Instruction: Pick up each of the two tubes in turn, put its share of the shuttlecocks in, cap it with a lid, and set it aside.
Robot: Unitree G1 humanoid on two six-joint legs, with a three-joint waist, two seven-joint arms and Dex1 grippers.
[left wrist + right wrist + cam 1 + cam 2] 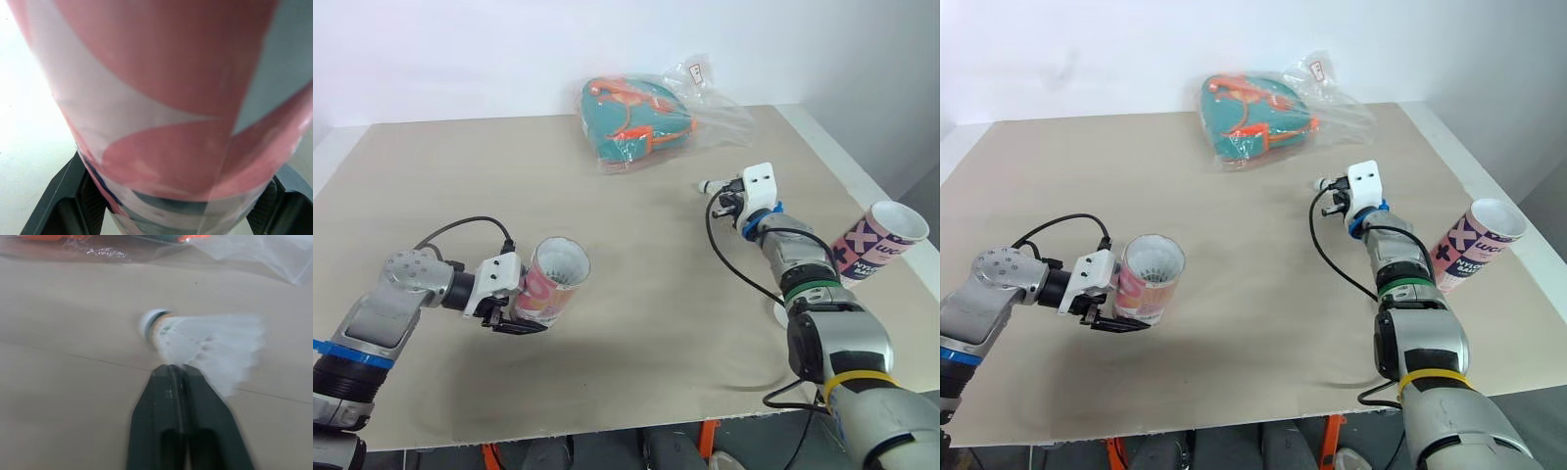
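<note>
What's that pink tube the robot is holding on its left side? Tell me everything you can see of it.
The tube looks like cardboard, printed with pink, white and pale blue shapes and a dark band. Its mouth is open and uncapped, white inside. It leans, mouth upward, over the table. The left gripper clamps its lower part, black fingers on either side.

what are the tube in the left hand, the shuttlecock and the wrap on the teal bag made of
Tube: likely cardboard, with a matte printed skin and a visible seam. Shuttlecock: white feather or nylon skirt, cannot tell which, on a pale rounded cap. Wrap: clear glossy plastic film, crinkled with highlights.
</note>
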